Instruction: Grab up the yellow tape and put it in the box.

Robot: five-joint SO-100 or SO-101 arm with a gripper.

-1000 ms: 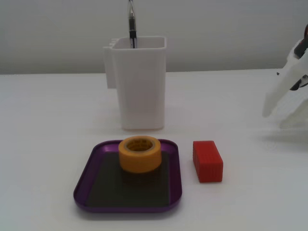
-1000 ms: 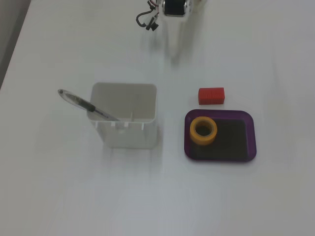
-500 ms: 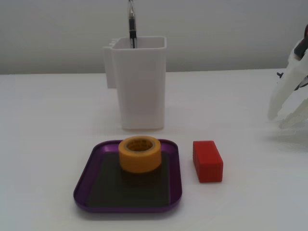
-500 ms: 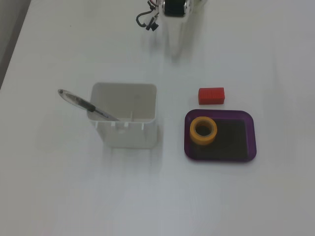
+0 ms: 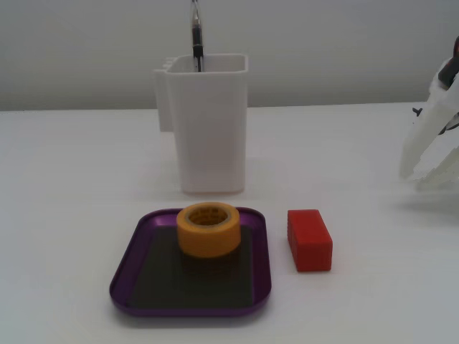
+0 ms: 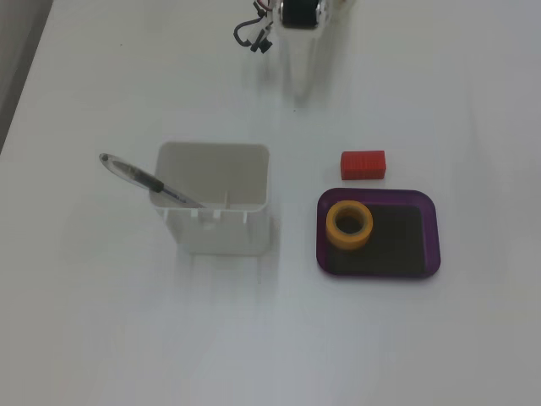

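From my end the table [image 6: 101,338] looks the same as a second ago; the box [image 5: 122,283] sits bottom centre with the yellow tape [image 5: 209,228] resting inside it, so I'd call it done; my gripper [image 5: 419,168] has stayed still at the right edge, empty, fingers nearly together.
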